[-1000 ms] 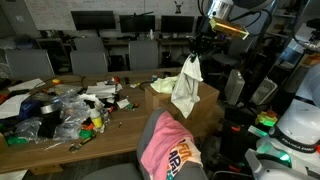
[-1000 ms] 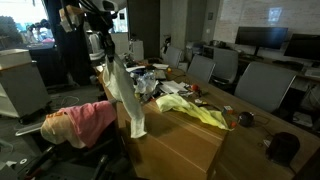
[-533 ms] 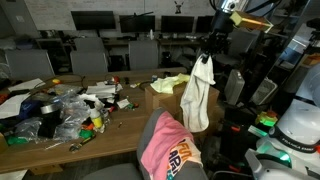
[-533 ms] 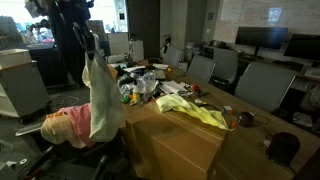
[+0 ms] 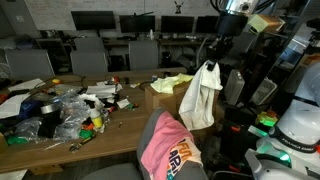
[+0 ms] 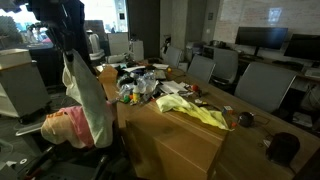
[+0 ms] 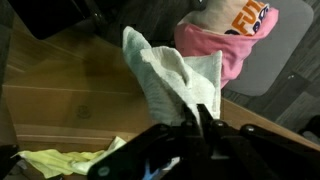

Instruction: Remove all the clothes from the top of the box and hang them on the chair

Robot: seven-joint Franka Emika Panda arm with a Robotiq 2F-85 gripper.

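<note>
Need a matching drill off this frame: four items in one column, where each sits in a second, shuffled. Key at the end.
Column 1
1. white cloth
2. pink shirt
3. yellow cloth
4. clutter pile

Column 2
A. lying on top of the box
B. spread over the table
C. hanging from the gripper, jaws shut on it
D. draped over the chair

Pairs: 1-C, 2-D, 3-A, 4-B
</note>
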